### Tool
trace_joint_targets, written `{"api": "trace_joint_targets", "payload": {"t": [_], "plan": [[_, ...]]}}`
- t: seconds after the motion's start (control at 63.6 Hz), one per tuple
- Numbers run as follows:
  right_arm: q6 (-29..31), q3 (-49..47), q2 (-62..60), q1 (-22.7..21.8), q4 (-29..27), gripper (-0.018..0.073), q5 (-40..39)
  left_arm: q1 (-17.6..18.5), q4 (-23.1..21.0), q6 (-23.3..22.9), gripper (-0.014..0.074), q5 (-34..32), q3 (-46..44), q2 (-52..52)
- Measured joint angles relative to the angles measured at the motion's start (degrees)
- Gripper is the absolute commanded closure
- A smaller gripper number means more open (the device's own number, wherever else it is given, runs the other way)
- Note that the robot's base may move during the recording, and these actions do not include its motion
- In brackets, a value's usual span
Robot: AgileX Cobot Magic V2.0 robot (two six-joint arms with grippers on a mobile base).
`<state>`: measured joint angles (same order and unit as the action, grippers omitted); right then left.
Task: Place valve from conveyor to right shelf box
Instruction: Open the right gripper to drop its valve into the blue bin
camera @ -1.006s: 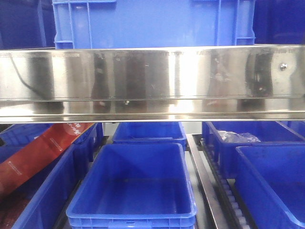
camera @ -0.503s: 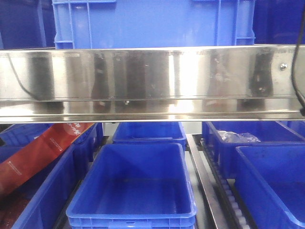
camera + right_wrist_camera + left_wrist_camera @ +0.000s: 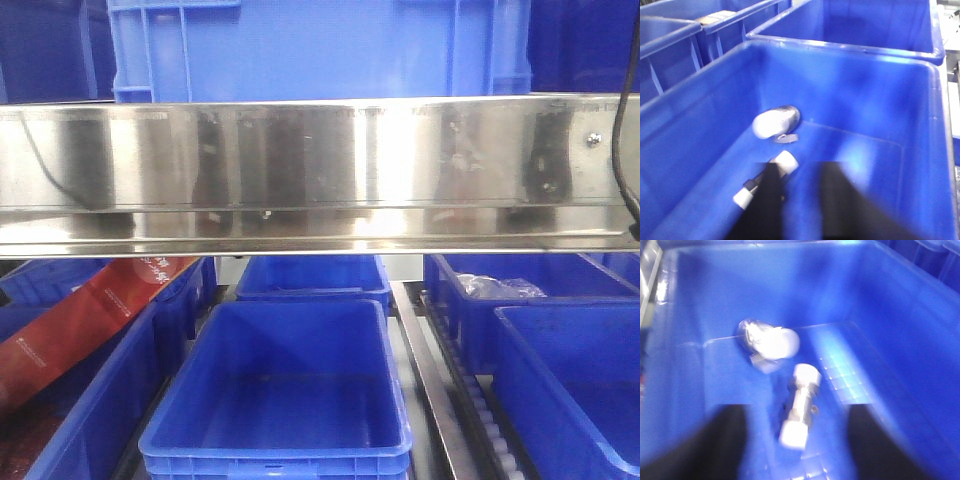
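Valve (image 3: 799, 405): lies flat on the floor of the blue box (image 3: 900, 340), white caps at both ends, metal body between. A 2nd part in clear wrap (image 3: 769, 340) lies just beside it, toward the far wall; contact between the 2 cannot be told because of blur. The conveyor is in view.

Left gripper (image 3: 796, 412): fingers spread wide and empty, with the valve on the floor below and between them. Right gripper (image 3: 802, 167): fingers apart, blue floor visible in the gap. The valve sits at the outer side of its left finger and is partly hidden by it; touching or not, cannot tell.

Risks, as judged:
1. The right gripper's left finger is close to the valve. A sideways drift on lifting out could nudge or roll it into the wrapped part.
2. Both arms appear to hang over the same box, so the 2 wrists could clash inside the walls if they move together.
3. The steel shelf rail (image 3: 320, 170) runs low over the boxes. A steep lift could strike it.
4. A black cable (image 3: 625, 150) hangs across the rail at the right and could snag on it.

Surface: smooth moulded plastic with a faint grid on the floor, so a round body would roll easily.

Room: rack of blue boxes in rows, a roller track (image 3: 480, 410) between them, and a red carton (image 3: 90, 320) in a box at the left.
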<state>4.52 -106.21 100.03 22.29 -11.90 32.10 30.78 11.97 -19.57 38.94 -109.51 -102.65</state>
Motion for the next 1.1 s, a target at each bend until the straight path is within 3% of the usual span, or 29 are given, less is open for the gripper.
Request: {"api": "trace_joint_targets", "payload": {"t": [0.047,0.409,0.534,0.849,1.006,1.1], "plan": [[0.0,0.0,-0.12,0.0,-0.11,0.0722,0.0,0.0,0.3,0.0,0.0706,-0.22,0.0,0.24],[0.0,0.16,-5.12,0.0,-0.11,0.0722,3.77,0.0,1.9,0.11,0.0707,0.85,-0.03,2.42],[0.0,3.55,-8.87,0.0,-0.11,0.0722,3.54,0.0,1.29,0.11,0.0707,-2.35,-0.03,4.64],[0.0,31.35,-23.21,0.0,0.35,0.0722,-16.65,0.89,0.7,3.51,0.0707,-6.47,1.99,8.32],[0.0,45.06,-31.9,0.0,0.35,0.0722,-28.77,3.99,0.55,3.96,0.0707,-12.45,12.77,12.44],[0.0,50.49,-36.41,0.0,0.35,0.0722,-31.59,5.36,0.22,4.0,0.0707,-16.36,20.35,16.88]]}}
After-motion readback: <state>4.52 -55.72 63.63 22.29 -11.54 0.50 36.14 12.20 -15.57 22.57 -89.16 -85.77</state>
